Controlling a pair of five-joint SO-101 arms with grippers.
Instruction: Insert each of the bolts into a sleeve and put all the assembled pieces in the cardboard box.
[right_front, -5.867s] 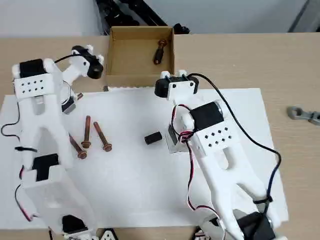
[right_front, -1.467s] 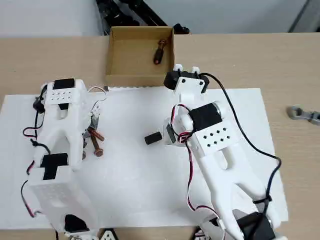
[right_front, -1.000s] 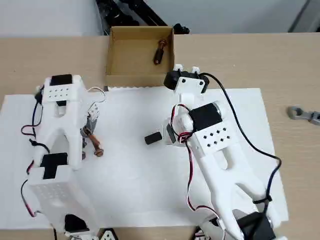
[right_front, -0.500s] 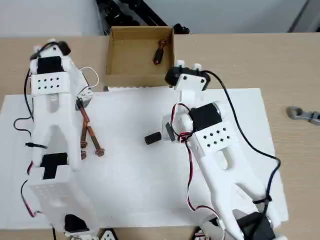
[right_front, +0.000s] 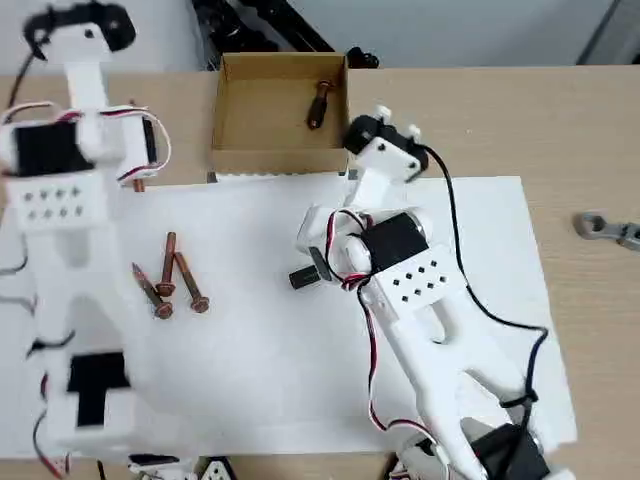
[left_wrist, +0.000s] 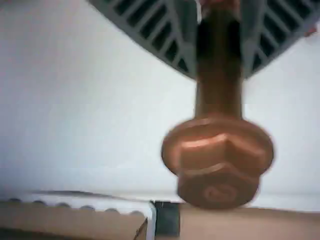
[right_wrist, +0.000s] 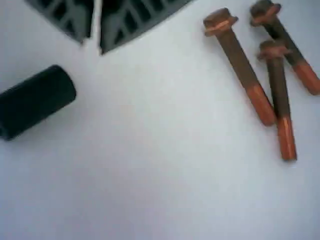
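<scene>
Bolt (left_wrist: 218, 150) higher now, metal tool (right_front: 605, 229) apart

The room was bright, lit softly and evenly from above. Shadows on the white sheet (right_front: 250, 380) were faint and soft-edged, and the cardboard box (right_front: 265, 115) was darker along its inner walls. The left arm (right_front: 60, 190) looked smeared. Close to the left wrist lens, the bolt (left_wrist: 218, 150) was blurred, a pale sheen on its head.

My held bolt (left_wrist: 218, 150) of dull coppery metal, matt black sleeve (right_front: 305, 276), brown cardboard box (right_front: 280, 160), smooth white paper-like sheet (right_front: 250, 350)
</scene>
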